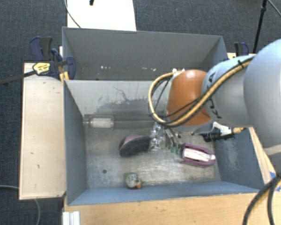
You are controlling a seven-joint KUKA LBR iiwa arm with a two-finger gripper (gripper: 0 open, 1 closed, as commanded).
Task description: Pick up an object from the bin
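Note:
My gripper [157, 139] reaches down below the orange cover to the middle of the bin floor. Its metal fingers sit at the right end of a dark purple-edged brush-like thing [133, 145], touching or just beside it; I cannot tell whether they are round it. To the right of the fingers lies a purple and white flat thing [197, 155] with a green end. A clear plastic tube with a white cap [99, 122] rests along the back left of the floor. A small round grey and orange thing [132, 180] lies near the front wall.
The arm and its cables cover the right back part of the bin. A black marker-like thing [217, 135] pokes out beneath the arm at the right. Bare floor lies at the front left.

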